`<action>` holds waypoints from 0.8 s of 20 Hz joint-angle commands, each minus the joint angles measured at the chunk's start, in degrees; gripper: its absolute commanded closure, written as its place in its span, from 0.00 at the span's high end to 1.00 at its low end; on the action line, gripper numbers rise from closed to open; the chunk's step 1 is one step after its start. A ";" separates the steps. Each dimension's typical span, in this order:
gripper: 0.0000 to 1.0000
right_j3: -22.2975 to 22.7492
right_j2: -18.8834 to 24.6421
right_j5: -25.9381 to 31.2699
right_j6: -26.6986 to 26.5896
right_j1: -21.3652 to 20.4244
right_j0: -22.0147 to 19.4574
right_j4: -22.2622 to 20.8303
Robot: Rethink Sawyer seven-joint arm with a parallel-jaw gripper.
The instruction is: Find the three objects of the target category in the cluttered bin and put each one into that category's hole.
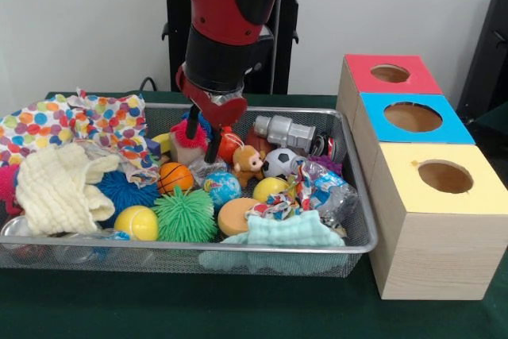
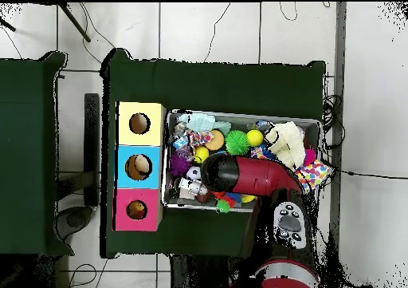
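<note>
One black two-fingered gripper (image 1: 202, 142) hangs low in the wire mesh bin (image 1: 359, 232), fingers spread, nothing held | we judge it poised to pick; category unclear | wooden box's red, blue, yellow holes (image 1: 413, 117) beside bin, awaiting drops.
</note>
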 commanded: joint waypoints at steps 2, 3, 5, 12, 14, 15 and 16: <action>1.00 -5.19 4.50 4.55 2.34 0.40 2.07 2.30; 1.00 -4.76 4.34 3.94 3.16 0.65 2.57 2.49; 1.00 -4.00 3.85 2.05 5.09 1.55 3.65 2.80; 1.00 -2.49 1.77 -5.55 10.35 6.45 7.19 3.92; 1.00 -1.24 2.12 -6.77 9.77 6.31 6.91 4.23; 1.00 -0.68 2.59 -7.14 9.01 6.17 6.31 4.38; 1.00 -0.52 2.95 -7.37 7.96 6.11 5.47 4.33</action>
